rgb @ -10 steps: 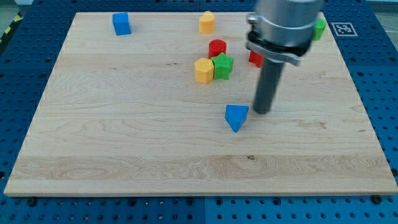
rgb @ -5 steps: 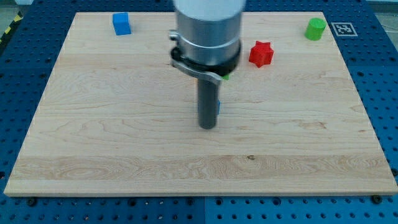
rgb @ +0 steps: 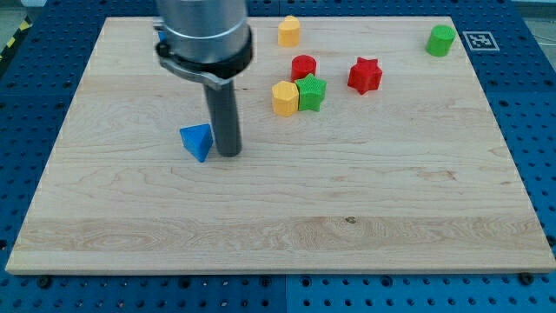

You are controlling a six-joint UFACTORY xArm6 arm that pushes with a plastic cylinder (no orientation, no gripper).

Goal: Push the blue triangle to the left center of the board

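Observation:
The blue triangle lies on the wooden board, left of the board's middle. My tip stands on the board just to the triangle's right, touching or almost touching its right side. The rod rises from the tip to the arm's grey body at the view's top.
A yellow block, a green star and a red cylinder cluster right of the rod. A red star sits further right. Another yellow block is at the top edge, a green cylinder at top right.
My tip has swept from right of centre to left of centre, and the blue triangle has slid left with it. The blue cube at the top left is now hidden behind the arm.

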